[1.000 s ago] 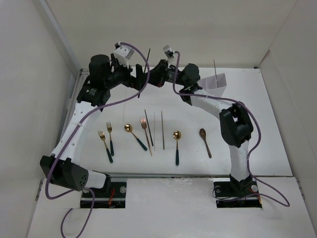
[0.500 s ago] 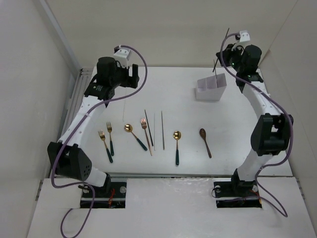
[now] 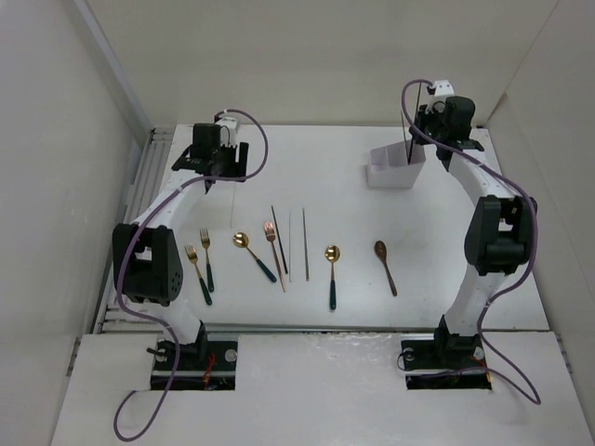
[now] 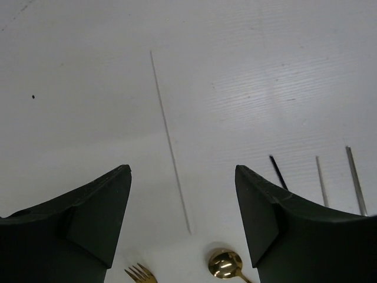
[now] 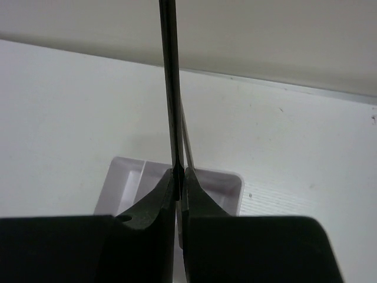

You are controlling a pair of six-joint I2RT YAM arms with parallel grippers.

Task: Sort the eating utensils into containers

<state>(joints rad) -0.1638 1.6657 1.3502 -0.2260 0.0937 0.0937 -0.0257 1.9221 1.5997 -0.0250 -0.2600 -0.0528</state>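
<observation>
The right gripper [image 5: 179,177], closed on an upright chopstick [image 5: 169,88], hangs just above the box [image 3: 386,175], so lowering goes straight down; the left gripper [image 4: 182,171] is open.

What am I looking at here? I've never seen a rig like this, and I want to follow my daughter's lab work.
These are two robot arms bolted to the near edge of a table, and each ends in two-finger jaws. The wide picture comes from a camera above. The other two come from cameras on the wrists, so each shows its own jaws at the bottom.

In a row on the table lie gold forks and gold spoons with teal handles, a copper fork, a brown spoon and thin chopsticks. At the far right stands a white box with dividers.

The right arm has its jaws shut on a dark chopstick, held upright above the box. The left arm has its jaws open and holds nothing.
</observation>
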